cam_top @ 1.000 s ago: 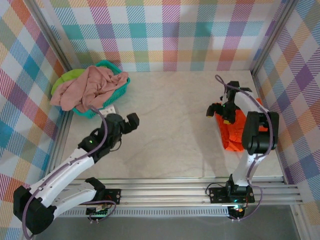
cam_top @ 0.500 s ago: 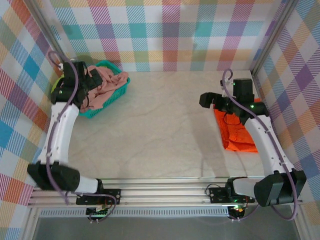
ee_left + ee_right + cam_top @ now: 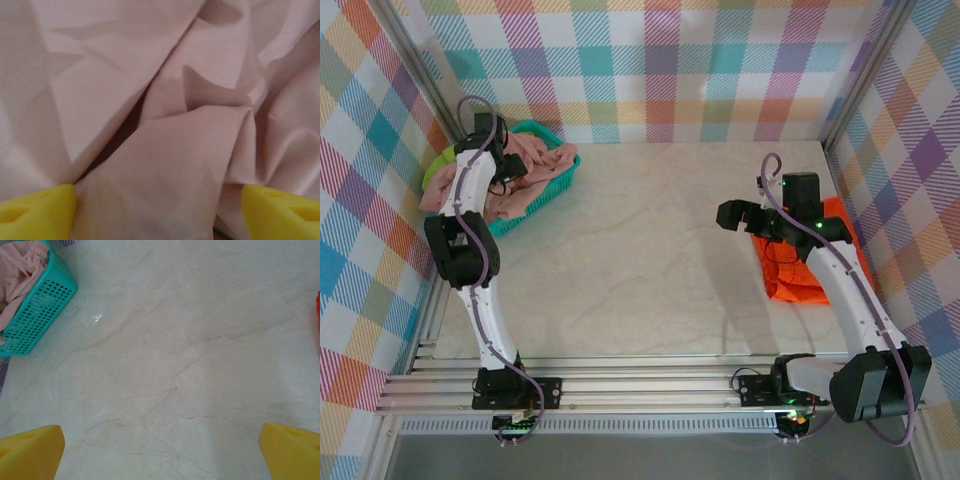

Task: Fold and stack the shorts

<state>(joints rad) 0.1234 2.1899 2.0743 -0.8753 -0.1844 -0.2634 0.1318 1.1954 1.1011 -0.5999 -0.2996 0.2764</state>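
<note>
The dusty pink shorts [image 3: 538,163] lie heaped in the teal basket [image 3: 552,187] at the back left, with the lime green shorts [image 3: 437,166] under them at the basket's left side. My left gripper [image 3: 506,168] is pushed down into that heap. In the left wrist view its jaws [image 3: 157,215] stand apart, and a fold of the pink shorts [image 3: 165,170] lies between the yellow fingertips [image 3: 35,215]. The orange shorts [image 3: 820,275] lie flat at the right wall. My right gripper [image 3: 735,215] hovers left of them, open over bare table [image 3: 160,455].
The basket [image 3: 37,310] sits in the back left corner against the checked wall. The pale table [image 3: 640,260] stretches between basket and orange shorts. Aluminium frame posts stand at the back corners, and a rail runs along the near edge.
My left arm swung from the near left of the table up to the basket and sank into the pink shorts. My right gripper rose beside the orange shorts.
</note>
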